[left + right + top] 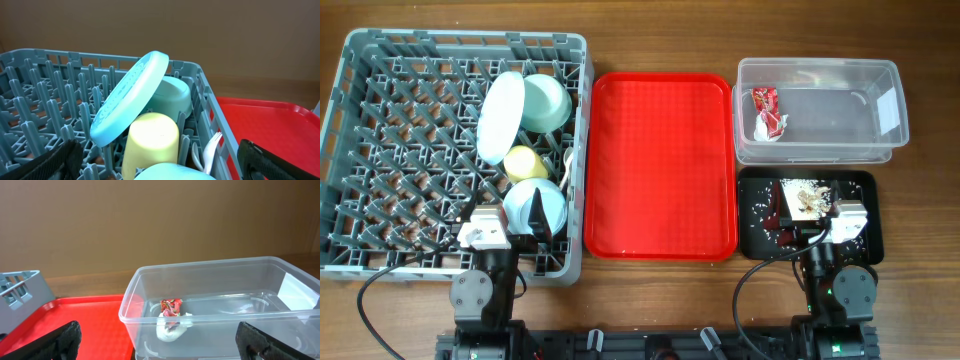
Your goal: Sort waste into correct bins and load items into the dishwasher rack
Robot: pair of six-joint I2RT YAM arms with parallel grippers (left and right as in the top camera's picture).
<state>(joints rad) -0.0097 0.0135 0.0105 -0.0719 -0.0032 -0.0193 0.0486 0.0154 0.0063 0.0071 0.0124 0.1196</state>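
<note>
Leaning against the bowl (548,100), the plate (500,118) sits in the rack (420,42). Left gripper (160,165) and right gripper (160,345): fingers wide, empty.

Black left arm (498,268) and right arm (817,262): round joints (475,295), white wrist blocks (483,234), looping black cables (375,300), black-fingered left claw (162,165) and right claw (162,342).

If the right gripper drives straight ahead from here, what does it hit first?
Most likely the near wall of the clear plastic tub, dead ahead of the right gripper; the red-and-white wrapper lies inside, behind that wall. How far off is unclear.
</note>
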